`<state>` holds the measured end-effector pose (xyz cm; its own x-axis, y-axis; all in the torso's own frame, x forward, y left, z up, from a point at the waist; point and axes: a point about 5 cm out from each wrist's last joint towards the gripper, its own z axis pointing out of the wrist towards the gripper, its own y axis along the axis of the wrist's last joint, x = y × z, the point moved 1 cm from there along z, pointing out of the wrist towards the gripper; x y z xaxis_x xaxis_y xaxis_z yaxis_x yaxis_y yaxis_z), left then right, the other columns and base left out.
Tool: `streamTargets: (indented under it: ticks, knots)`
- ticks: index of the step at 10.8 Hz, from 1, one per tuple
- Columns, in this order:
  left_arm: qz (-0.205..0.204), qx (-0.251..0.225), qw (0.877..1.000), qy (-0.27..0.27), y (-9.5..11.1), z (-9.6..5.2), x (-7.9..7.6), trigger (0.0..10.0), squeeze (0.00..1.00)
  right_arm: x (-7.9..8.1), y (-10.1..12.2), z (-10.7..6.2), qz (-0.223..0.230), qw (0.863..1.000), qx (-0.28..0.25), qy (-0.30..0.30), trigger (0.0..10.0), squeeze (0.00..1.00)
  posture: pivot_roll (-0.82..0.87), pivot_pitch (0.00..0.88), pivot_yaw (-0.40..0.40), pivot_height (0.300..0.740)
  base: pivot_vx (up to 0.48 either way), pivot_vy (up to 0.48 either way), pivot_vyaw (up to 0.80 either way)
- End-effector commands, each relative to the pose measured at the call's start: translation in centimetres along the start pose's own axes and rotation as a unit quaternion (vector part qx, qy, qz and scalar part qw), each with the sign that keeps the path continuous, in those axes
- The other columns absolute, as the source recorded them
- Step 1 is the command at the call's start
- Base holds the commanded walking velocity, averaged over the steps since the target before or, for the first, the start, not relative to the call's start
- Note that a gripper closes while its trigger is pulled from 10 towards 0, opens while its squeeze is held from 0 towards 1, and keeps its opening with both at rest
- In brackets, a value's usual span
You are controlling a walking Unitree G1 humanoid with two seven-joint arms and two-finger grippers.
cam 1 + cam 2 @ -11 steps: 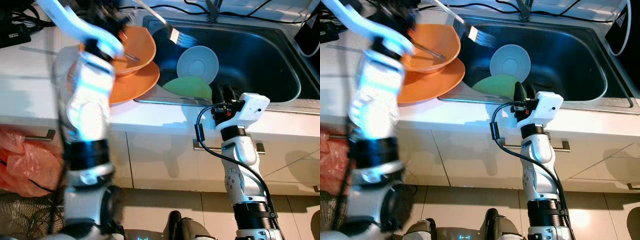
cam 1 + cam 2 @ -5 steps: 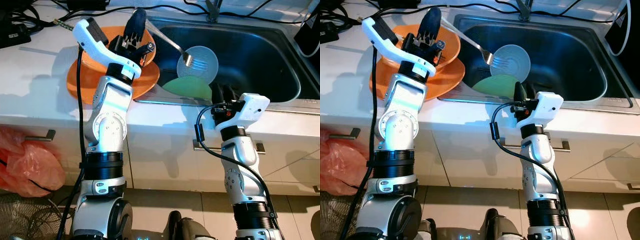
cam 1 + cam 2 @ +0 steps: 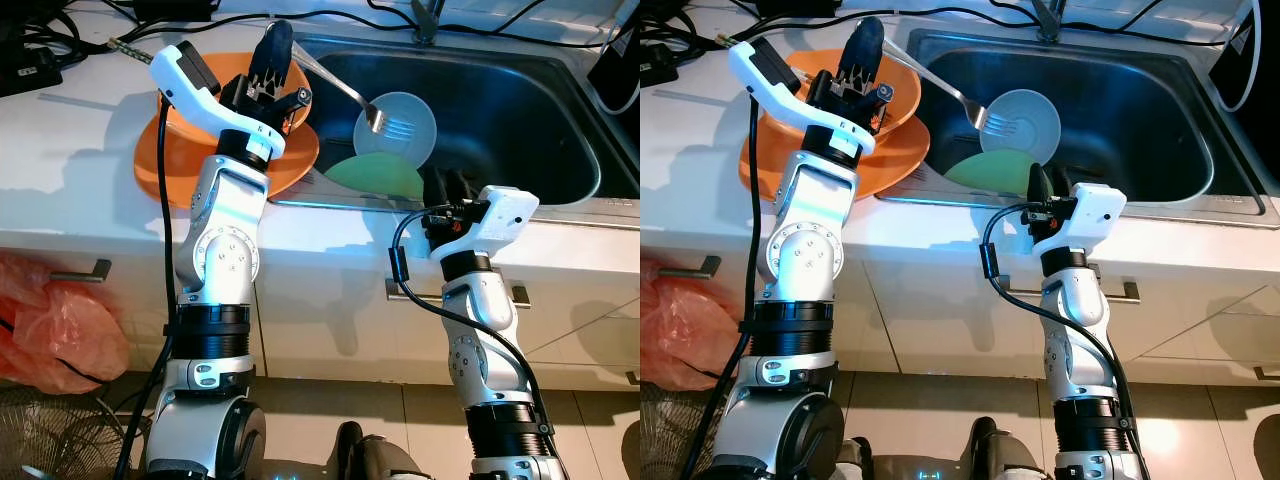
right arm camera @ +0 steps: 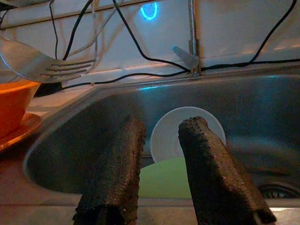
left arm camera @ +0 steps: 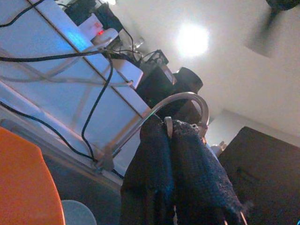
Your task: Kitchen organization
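left eye view: left pincer [image 3: 275,50] pinching fork [image 3: 345,90] by handle end, tines out over sink [image 3: 560,110] — thin grip, could pivot, drop onto white plate [image 3: 400,125]. right pincer [image 4: 159,159] spread, idle at tabletop [image 3: 330,235] edge.

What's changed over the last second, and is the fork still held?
The left gripper, shut on the fork, swung fast a second ago and has now settled above the orange bowl, tines out over the sink. The right gripper stayed open at the sink's front edge; the dishes have not moved.
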<state>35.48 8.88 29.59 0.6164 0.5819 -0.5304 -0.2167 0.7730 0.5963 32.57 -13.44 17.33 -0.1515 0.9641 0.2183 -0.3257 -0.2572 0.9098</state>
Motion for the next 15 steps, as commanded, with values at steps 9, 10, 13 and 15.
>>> streamTargets:
  ticks: [9, 10, 13, 15]
  knots:
    - [-0.06, 0.017, 0.998, -0.007, -3.2, -0.4, -1.6, 10.0, 0.0, -1.6, 0.0, 0.6, 0.087, 0.994, 0.009, -0.06, 10.0, 0.0, 0.1, 0.177, -0.056, 0.74, 0.0, 0.0, 0.0]
    - [-0.059, 0.016, 0.998, -0.007, -3.2, -0.4, -1.6, 10.0, 0.0, -1.9, 0.6, 0.9, 0.111, 0.991, 0.001, -0.072, 10.0, 0.0, 0.09, 0.178, -0.057, 0.74, 0.0, 0.0, 0.0]
    - [-0.06, 0.013, 0.998, -0.005, -3.1, -0.3, -1.6, 10.0, 0.0, -2.2, 2.5, 2.1, 0.217, 0.971, -0.024, -0.093, 10.0, 0.0, 0.09, 0.179, -0.059, 0.74, 0.0, 0.0, 0.0]
    - [-0.061, 0.012, 0.998, -0.005, -3.1, -0.3, -1.7, 10.0, 0.0, -2.0, 3.3, 2.6, 0.283, 0.954, -0.031, -0.093, 10.0, 0.0, 0.09, 0.177, -0.06, 0.74, 0.0, 0.0, 0.0]
